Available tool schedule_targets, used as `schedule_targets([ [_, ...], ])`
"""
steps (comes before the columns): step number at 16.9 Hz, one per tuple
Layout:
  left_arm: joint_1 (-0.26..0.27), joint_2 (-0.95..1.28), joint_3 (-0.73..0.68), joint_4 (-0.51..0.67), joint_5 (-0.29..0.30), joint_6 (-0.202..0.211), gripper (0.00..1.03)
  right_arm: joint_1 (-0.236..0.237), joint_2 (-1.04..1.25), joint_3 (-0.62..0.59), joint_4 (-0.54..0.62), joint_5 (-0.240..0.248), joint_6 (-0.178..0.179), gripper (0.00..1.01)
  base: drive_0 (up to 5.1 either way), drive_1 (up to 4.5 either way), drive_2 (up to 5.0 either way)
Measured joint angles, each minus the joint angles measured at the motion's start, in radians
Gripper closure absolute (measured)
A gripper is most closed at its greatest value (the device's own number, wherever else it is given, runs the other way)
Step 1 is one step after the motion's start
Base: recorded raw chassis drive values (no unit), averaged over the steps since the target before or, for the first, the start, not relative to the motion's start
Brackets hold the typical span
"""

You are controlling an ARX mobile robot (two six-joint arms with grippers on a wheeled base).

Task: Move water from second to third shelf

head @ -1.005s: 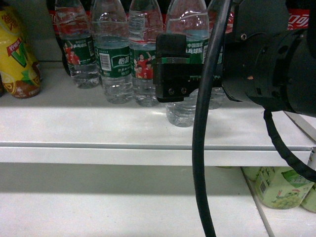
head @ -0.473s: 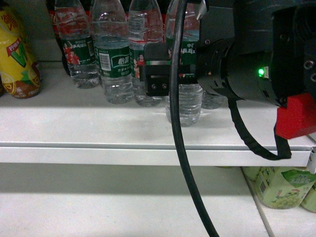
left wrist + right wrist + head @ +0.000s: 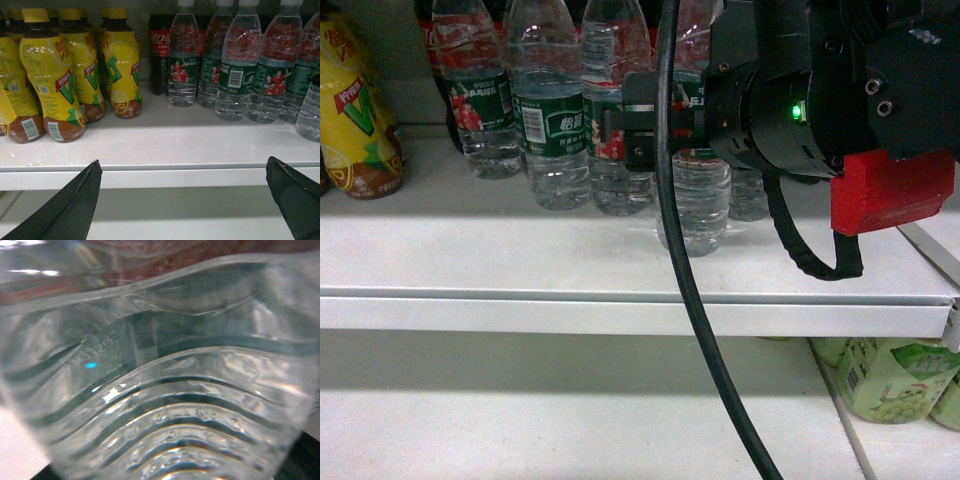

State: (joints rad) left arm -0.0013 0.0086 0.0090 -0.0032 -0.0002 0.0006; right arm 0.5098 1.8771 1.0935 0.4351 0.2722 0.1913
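Note:
The water (image 3: 695,205), a clear ribbed bottle with a green label, stands on the white shelf (image 3: 520,260) a little in front of its row. My right gripper (image 3: 632,135) reaches in from the right at label height, and its black near finger (image 3: 638,150) overlaps the bottle's left side. The far finger is hidden. In the right wrist view the water (image 3: 165,390) fills the picture and the dark jaws show at the bottom corners. The left wrist view catches the same water (image 3: 309,117) at its right edge. My left gripper (image 3: 182,165) hangs open and empty below the shelf's front edge.
More green-labelled bottles (image 3: 550,120) stand in a row behind. Yellow tea bottles (image 3: 55,75) fill the shelf's left and a cola bottle (image 3: 160,45) stands at the back. A black cable (image 3: 685,290) hangs across the front. Pale green bottles (image 3: 885,380) sit on the lower shelf at right.
My right arm has swung left and slightly up, bringing its red part into view. The near finger slid left across the water's label. The water still stands in the same spot.

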Motion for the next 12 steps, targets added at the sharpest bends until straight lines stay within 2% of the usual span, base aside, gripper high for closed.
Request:
schedule_targets([
  [1,0.000,0.000,0.000,0.000,0.000,0.000,0.05,0.001,-0.001,0.000,-0.001,-0.002,0.003,0.32,0.0,0.00,0.0],
  [2,0.000,0.000,0.000,0.000,0.000,0.000,0.05,0.001,-0.016,-0.005,-0.014,-0.004,0.004,0.47,0.0,0.00,0.0],
  [4,0.000,0.000,0.000,0.000,0.000,0.000,0.05,0.001,-0.053,-0.046,-0.010,-0.008,0.005,0.59,0.0,0.00,0.0],
  [8,0.000,0.000,0.000,0.000,0.000,0.000,0.05,-0.001,-0.200,-0.200,-0.016,-0.046,0.003,0.61,0.0,0.00,0.0],
  [11,0.000,0.000,0.000,0.000,0.000,0.000,0.05,-0.029,-0.351,-0.346,0.008,-0.100,-0.007,0.61,0.0,0.00,0.0],
  [12,0.000,0.000,0.000,0.000,0.000,0.000,0.05,-0.037,-0.372,-0.369,0.018,-0.101,-0.010,0.61,0.0,0.00,0.0],
])
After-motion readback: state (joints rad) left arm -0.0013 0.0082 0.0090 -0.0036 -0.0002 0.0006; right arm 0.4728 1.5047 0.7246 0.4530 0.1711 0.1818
